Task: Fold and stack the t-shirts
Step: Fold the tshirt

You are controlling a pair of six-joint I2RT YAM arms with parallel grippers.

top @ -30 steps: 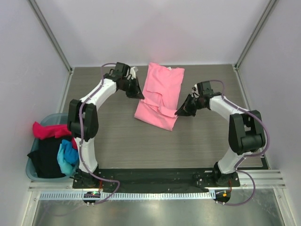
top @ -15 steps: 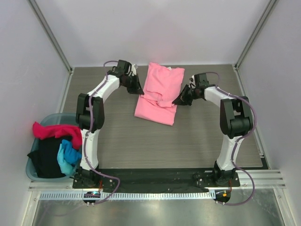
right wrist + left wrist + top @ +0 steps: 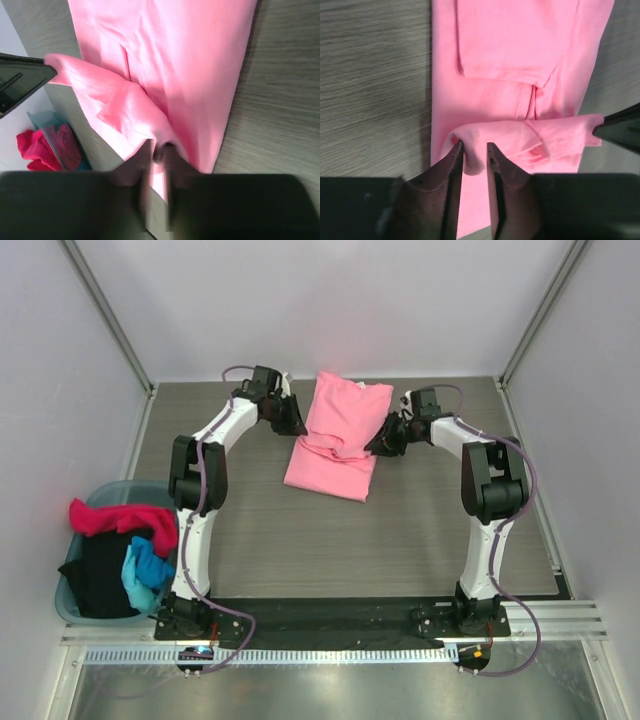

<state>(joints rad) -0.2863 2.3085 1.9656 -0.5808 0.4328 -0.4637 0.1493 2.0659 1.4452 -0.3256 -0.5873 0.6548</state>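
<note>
The widest open stretch of tabletop [image 3: 330,550] lies in the near middle, between the 2 arms and nearer than the pink t-shirt [image 3: 335,455]. The left arm [image 3: 190,485] and right arm [image 3: 490,485] each bend inward toward the shirt, fencing that stretch on both sides. The left fingers [image 3: 451,170] and right fingers [image 3: 142,165] are letting go of a raised fold at the shirt's opposite edges, and it bridges the way across. Bare tabletop remains outside each arm toward the far corners, hemmed by the side walls. Behind the shirt only a thin strip is left before the rear wall [image 3: 330,310]. The teal basket [image 3: 110,490], piled with heaped cloth [image 3: 100,575], blocks the near left, just beside the left arm.
</note>
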